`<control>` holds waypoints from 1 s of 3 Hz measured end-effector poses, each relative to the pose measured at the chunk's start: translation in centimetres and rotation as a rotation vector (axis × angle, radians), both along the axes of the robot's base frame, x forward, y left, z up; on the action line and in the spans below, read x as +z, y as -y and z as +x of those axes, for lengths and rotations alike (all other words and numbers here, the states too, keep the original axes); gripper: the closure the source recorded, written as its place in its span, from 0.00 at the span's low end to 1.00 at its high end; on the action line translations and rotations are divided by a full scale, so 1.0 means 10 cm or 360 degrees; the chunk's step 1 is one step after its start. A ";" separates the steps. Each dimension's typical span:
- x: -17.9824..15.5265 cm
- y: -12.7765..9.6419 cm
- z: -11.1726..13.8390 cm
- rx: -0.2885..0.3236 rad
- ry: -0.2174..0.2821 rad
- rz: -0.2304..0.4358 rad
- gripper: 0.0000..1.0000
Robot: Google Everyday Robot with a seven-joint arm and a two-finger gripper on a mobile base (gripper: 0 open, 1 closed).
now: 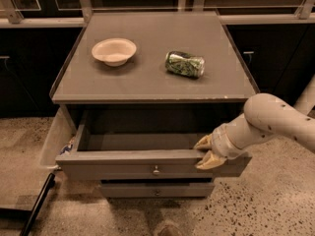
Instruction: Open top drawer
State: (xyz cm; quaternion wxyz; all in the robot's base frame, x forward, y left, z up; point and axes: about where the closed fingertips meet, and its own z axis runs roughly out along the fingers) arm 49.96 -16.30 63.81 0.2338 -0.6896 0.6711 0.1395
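Grey cabinet (pixel 147 80): hand (pixel 206 152) on top drawer (pixel 118 170) (right end)

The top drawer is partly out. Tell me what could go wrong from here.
1. The gripper grips the top drawer by its front rim near the right end, not by the knob. An off-centre pull may skew and jam it.
2. The drawer is already well out, so pulling further might drop it off its runners.
3. The can lies on its side on the cabinet top, and a jolt could roll it.
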 end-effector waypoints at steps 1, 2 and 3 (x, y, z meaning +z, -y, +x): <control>0.01 -0.01 -0.03 0.0003 0.0000 0.0002 1.00; 0.01 -0.01 -0.03 0.0004 0.0000 0.0002 0.81; 0.01 -0.01 -0.03 0.0004 0.0000 0.0002 0.58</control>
